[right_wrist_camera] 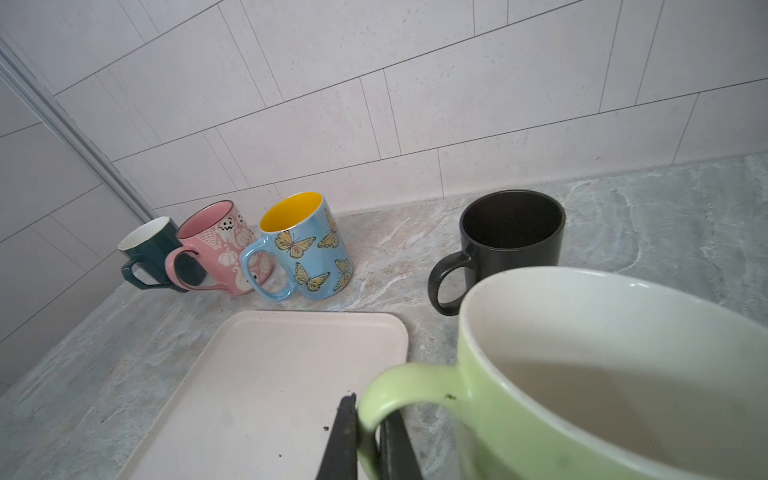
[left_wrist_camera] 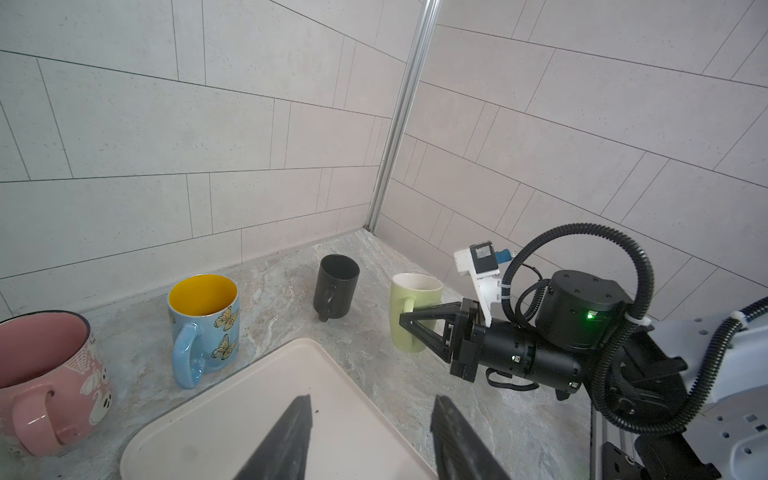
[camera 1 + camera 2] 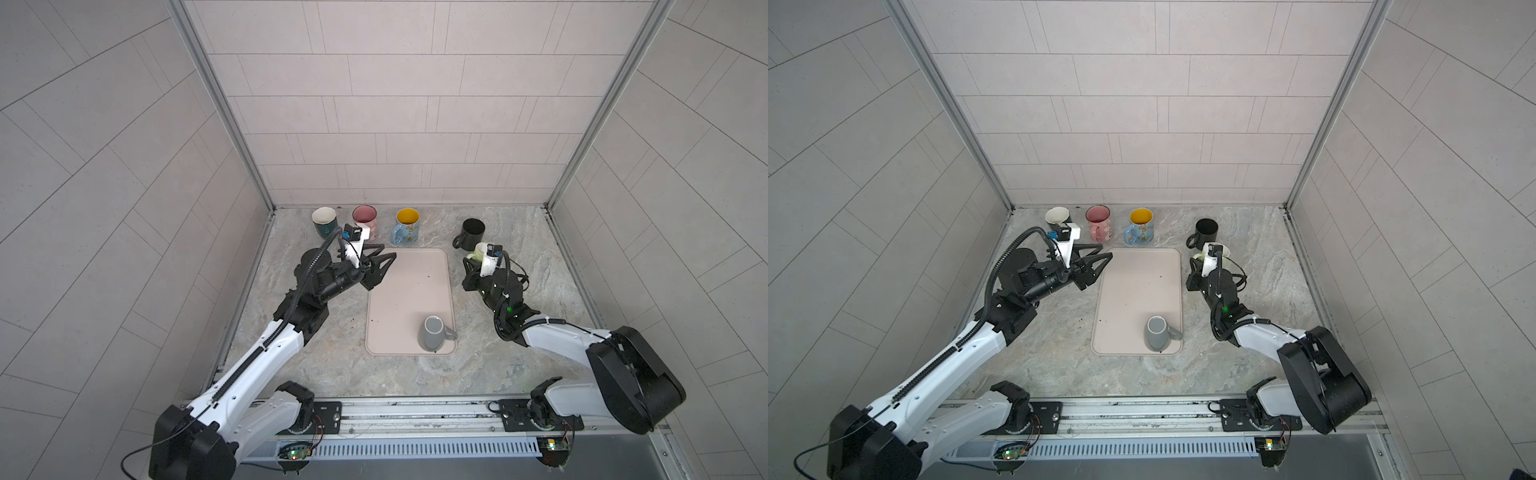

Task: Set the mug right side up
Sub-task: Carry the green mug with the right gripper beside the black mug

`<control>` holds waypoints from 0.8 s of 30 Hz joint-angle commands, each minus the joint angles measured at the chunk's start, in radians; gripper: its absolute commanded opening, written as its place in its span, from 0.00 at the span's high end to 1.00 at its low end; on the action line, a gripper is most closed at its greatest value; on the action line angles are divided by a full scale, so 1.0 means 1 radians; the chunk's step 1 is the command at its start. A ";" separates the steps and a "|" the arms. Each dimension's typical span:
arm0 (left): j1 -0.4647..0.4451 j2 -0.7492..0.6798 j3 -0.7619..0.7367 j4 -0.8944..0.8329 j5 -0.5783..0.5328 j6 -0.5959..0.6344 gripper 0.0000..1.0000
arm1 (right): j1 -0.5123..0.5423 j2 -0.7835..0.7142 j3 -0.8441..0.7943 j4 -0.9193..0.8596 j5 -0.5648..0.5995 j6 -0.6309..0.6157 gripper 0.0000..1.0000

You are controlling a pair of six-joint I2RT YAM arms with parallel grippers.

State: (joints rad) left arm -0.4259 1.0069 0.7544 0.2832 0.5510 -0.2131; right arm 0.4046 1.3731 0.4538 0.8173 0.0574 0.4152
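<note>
With the right tool (image 1: 369, 432) clamped on the handle (image 1: 399, 380) of the upright green mug (image 1: 582, 374), letting go looks next (left tool (image 2: 372, 400) hovers, jaws apart).

Grey mug (image 3: 432, 338), pale pink tray (image 3: 407, 291), light green mug (image 1: 498, 440), black mug (image 1: 519, 257), blue butterfly-print mug (image 1: 307, 257), pink mug (image 1: 224, 245), perhaps ghost-patterned.

The left gripper (image 3: 388, 252) gapes, the right gripper (image 2: 402, 323) pinches.
</note>
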 commanded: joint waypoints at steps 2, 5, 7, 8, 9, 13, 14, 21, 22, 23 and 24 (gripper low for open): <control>0.000 -0.017 -0.018 0.051 -0.011 -0.008 0.48 | -0.001 0.073 -0.007 0.278 0.078 -0.035 1.00; 0.000 -0.019 -0.019 0.051 -0.018 -0.007 0.48 | 0.000 0.134 -0.011 0.347 0.098 -0.032 1.00; 0.000 -0.019 -0.021 0.051 -0.023 -0.005 0.48 | 0.001 0.169 -0.007 0.369 0.108 -0.033 1.00; 0.000 -0.019 -0.024 0.053 -0.026 -0.006 0.48 | 0.002 0.186 -0.005 0.384 0.109 -0.035 1.00; 0.001 -0.018 -0.025 0.054 -0.026 -0.006 0.48 | 0.003 0.201 -0.005 0.397 0.111 -0.037 1.00; 0.000 -0.017 -0.030 0.057 -0.031 -0.006 0.48 | 0.020 0.250 -0.003 0.439 0.143 -0.061 1.00; 0.000 -0.019 -0.032 0.060 -0.032 -0.005 0.48 | 0.028 0.260 -0.003 0.446 0.155 -0.071 1.00; 0.000 -0.019 -0.039 0.060 -0.041 0.000 0.48 | 0.054 0.349 0.000 0.524 0.199 -0.069 1.00; 0.001 -0.021 -0.040 0.060 -0.042 0.001 0.48 | 0.058 0.362 0.000 0.533 0.207 -0.064 1.00; -0.001 -0.021 -0.040 0.059 -0.041 0.003 0.48 | 0.063 0.376 0.002 0.545 0.214 -0.065 1.00; 0.000 -0.021 -0.041 0.059 -0.043 0.002 0.48 | 0.068 0.386 0.002 0.555 0.222 -0.064 1.00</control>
State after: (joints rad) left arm -0.4259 1.0039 0.7246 0.3035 0.5106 -0.2131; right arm 0.4610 1.7481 0.4335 1.2312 0.2264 0.3805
